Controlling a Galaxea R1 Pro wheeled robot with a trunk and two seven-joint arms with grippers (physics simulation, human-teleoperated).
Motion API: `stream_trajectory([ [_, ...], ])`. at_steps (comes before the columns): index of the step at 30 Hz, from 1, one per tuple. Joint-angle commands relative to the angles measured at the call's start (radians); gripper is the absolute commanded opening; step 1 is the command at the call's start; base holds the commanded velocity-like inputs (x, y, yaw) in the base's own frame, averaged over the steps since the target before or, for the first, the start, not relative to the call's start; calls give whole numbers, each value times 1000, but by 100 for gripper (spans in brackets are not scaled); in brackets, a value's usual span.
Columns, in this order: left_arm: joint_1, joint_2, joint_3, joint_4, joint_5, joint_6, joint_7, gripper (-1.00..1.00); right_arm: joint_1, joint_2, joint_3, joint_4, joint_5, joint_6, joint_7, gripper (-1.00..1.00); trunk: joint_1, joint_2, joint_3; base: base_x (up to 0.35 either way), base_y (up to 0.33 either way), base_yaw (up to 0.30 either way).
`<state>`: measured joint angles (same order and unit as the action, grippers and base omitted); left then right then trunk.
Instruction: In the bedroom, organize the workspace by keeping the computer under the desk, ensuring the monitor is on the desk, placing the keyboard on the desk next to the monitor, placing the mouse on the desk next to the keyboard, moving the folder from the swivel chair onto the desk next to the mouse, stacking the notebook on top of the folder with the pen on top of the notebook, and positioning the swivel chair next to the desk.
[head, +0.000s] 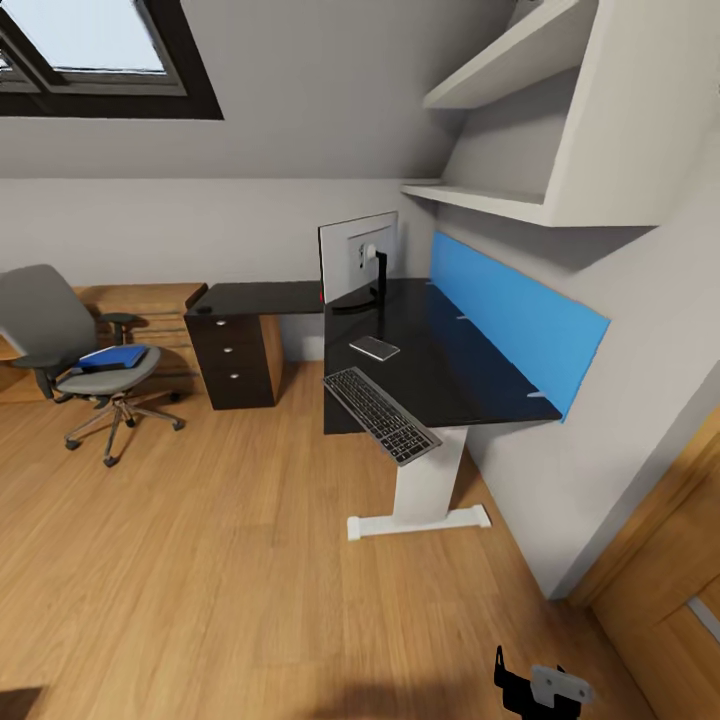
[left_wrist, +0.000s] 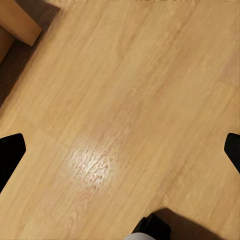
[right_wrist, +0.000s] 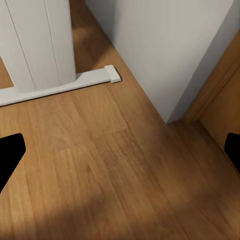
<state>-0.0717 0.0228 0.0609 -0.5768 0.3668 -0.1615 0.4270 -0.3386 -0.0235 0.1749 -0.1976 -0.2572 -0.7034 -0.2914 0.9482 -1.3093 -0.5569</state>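
Observation:
The black-topped desk (head: 440, 350) stands against the right wall. The monitor (head: 358, 260) stands at its back with its grey back toward me. The keyboard (head: 380, 414) lies askew over the desk's front edge. A small flat grey rectangle, seemingly the notebook (head: 374, 347), lies between them. At the far left the grey swivel chair (head: 50, 330) holds the blue folder (head: 113, 357) on its seat. My left gripper (left_wrist: 120, 150) and right gripper (right_wrist: 120, 155) hang open over the wood floor, holding nothing. The mouse, pen and computer are out of view.
A dark drawer unit (head: 238, 355) sits under the desk's left wing, with a low light-wood counter (head: 150, 300) behind the chair. The white desk leg (right_wrist: 40, 45) and its foot (right_wrist: 95, 77) are close to my right gripper, beside the grey wall (right_wrist: 165, 50). Part of my right arm (head: 540, 685) shows low.

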Motion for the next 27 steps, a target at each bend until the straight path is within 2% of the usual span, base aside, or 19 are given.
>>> stream_trajectory([
  [1, 0, 1, -2, 0, 11, -6, 1, 100, -1, -1, 9, 0, -7, -2, -5, 100, 4, -8, -3, 0, 0, 0],
  [27, 0, 2, -3, 0, 11, -4, 1, 100, -1, 0, 8, 0, -9, -2, -6, 100, 104, -190, -43, 0, 0, 0],
])
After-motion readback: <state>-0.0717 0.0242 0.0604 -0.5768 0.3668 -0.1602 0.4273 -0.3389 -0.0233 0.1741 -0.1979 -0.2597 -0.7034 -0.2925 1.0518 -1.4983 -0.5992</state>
